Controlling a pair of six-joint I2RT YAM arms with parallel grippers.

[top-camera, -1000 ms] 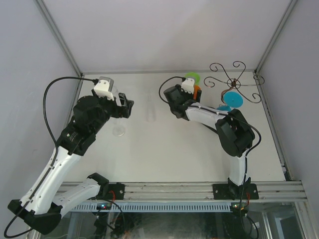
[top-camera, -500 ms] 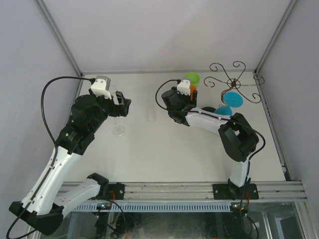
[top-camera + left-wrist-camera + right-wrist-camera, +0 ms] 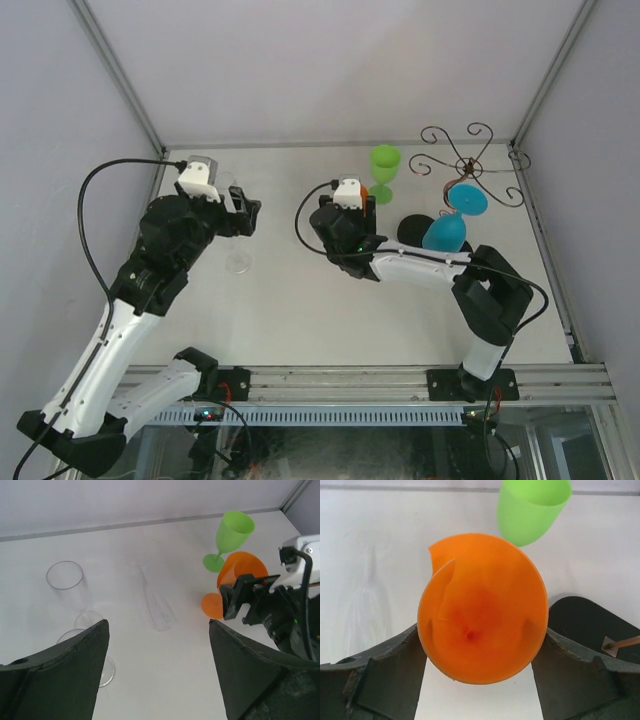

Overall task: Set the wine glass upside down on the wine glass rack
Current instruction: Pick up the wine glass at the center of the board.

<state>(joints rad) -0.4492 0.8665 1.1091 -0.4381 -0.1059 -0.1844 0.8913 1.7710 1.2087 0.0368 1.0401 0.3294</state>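
Your right gripper (image 3: 480,639) has its fingers pressed against both sides of the bowl of the orange plastic wine glass (image 3: 241,566), so it's clamped on it. The glass sits tilted in that grip, and the wrist view looks straight into the bowl. It's well apart from the thin dark-brown wire wine glass rack (image 3: 468,165), which stands in the far right corner on its black oval base (image 3: 410,228).

A blue plastic wine glass (image 3: 445,232) already hangs there, bowl down. Just beyond the orange one, a lime-green plastic wine glass (image 3: 384,160) stands upright.

Your left gripper (image 3: 157,630) hangs over the white table (image 3: 330,300), fingers wide apart with nothing between them. A clear stemmed glass (image 3: 65,577) stands upright beside it, and another clear glass (image 3: 157,611) lies on its side further out.
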